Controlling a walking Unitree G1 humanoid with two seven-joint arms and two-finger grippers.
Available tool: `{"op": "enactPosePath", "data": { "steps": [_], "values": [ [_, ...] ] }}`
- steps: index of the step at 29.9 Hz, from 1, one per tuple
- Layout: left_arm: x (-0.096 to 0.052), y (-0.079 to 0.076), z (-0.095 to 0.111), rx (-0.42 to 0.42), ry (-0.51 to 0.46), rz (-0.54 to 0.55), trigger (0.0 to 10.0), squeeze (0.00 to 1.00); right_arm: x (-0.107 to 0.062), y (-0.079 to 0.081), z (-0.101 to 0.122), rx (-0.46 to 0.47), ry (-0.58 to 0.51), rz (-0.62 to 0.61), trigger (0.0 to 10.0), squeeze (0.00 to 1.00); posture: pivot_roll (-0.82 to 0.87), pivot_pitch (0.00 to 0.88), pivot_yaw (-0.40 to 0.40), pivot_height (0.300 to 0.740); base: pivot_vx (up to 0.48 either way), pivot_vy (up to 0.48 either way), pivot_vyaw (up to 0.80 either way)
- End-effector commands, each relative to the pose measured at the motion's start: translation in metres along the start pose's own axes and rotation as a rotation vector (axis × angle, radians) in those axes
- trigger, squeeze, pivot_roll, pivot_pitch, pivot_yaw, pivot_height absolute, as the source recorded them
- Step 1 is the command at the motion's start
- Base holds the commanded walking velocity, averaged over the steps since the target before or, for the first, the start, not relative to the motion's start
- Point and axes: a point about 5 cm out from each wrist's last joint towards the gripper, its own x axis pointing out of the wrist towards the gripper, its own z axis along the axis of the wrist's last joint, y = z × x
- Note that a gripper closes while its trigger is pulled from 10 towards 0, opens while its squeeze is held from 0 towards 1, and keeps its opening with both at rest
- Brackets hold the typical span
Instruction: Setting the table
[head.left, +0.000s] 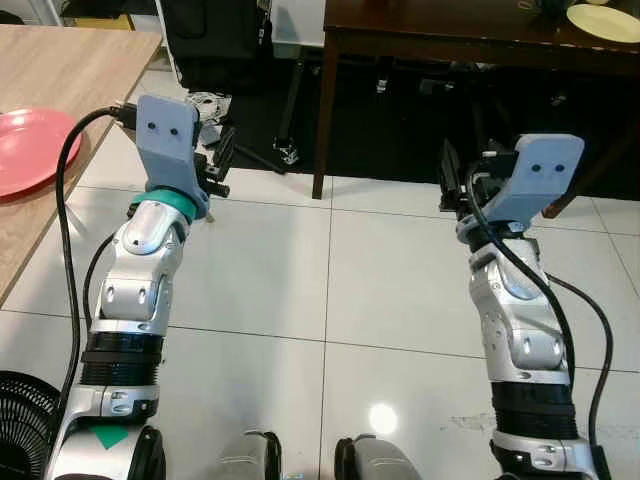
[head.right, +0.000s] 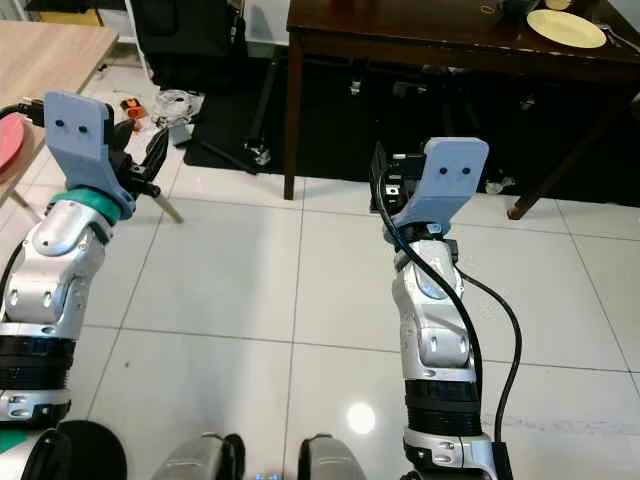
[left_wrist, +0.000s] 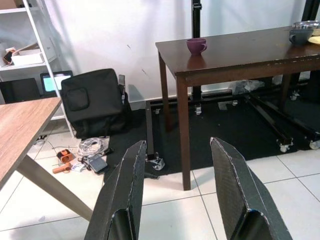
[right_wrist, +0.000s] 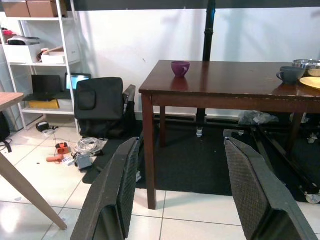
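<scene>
Your left end effector (left_wrist: 177, 200) and right end effector (right_wrist: 187, 200) both hang over the tiled floor (head.left: 300, 270) with fingers spread apart, holding nothing. The dark worktop (right_wrist: 225, 82) ahead carries a purple cup (right_wrist: 180, 68), a grey mug (right_wrist: 288, 75) and a yellow plate (head.right: 566, 28); a pink plate (head.left: 25, 150) lies on the light worktop (head.left: 70, 70) to your left. Expect the crockery to be rigid, smooth and breakable. Pinch a plate at its rim, a cup across its wall.
</scene>
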Motion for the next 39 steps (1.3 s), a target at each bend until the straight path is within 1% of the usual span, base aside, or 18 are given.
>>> {"op": "enactPosePath", "data": {
  "steps": [1, 17, 39],
  "values": [
    [-0.0021, -0.0031, -0.0002, -0.006, -0.005, -0.011, 10.0, 0.0, -0.0023, -0.0018, -0.0026, 0.001, 0.016, -0.006, 10.0, 0.0, 0.0, 0.069, 0.048, 0.74, 0.0, 0.0, 0.0],
    [-0.0048, -0.0041, -0.0014, -0.002, 0.004, -0.015, 10.0, 0.0, -0.0041, -0.0003, -0.0044, -0.001, 0.029, 0.001, 10.0, 0.0, 0.0, 0.075, 0.048, 0.74, 0.0, 0.0, 0.0],
    [-0.0029, -0.0034, -0.0013, 0.005, 0.01, -0.018, 10.0, 0.0, -0.0045, -0.0008, -0.005, -0.002, 0.033, -0.009, 10.0, 0.0, 0.0, 0.079, 0.056, 0.74, 0.0, 0.0, 0.0]
  ]
}}
